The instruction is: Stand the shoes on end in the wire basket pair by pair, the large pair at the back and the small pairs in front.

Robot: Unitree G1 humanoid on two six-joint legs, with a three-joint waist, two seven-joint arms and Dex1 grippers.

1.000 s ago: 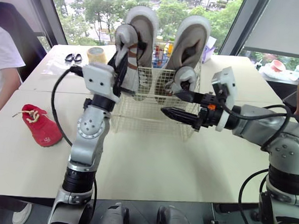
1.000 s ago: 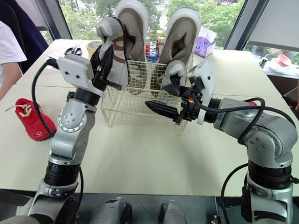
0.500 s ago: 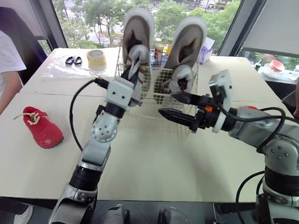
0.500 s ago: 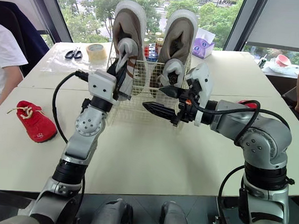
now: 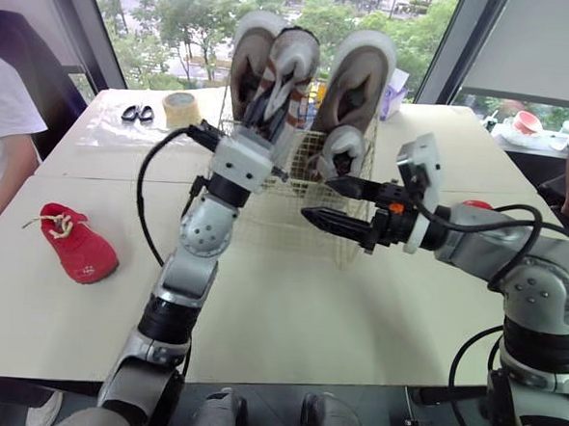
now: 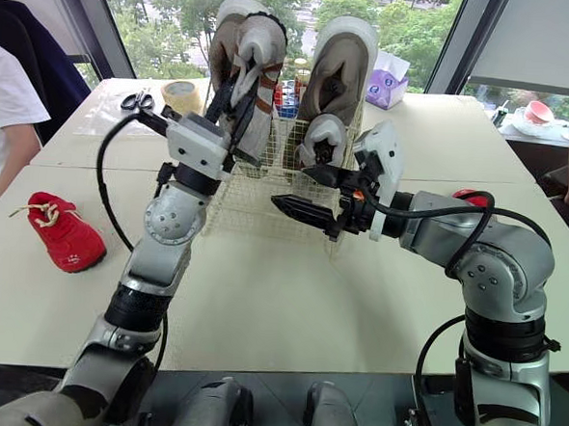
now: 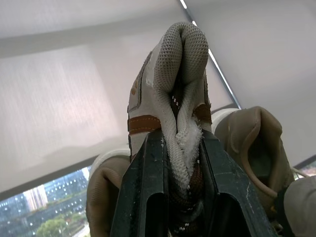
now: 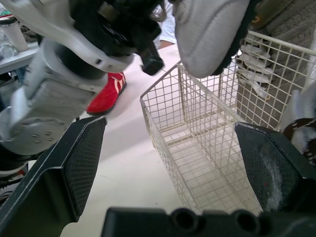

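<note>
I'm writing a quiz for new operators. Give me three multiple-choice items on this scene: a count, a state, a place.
1. How many large beige shoes stand in the wire basket? A one; B two; C four.
2. The left gripper is: A shut on a small grey shoe; B open and empty; C shut on a cup.
3. Where is the red shoe? A in the basket; B under the basket; C on the table, on the robot's left.
Key: B, two stand upright at the back; A, its fingers clamp the shoe; C, it lies on the tabletop apart from the basket.
</note>
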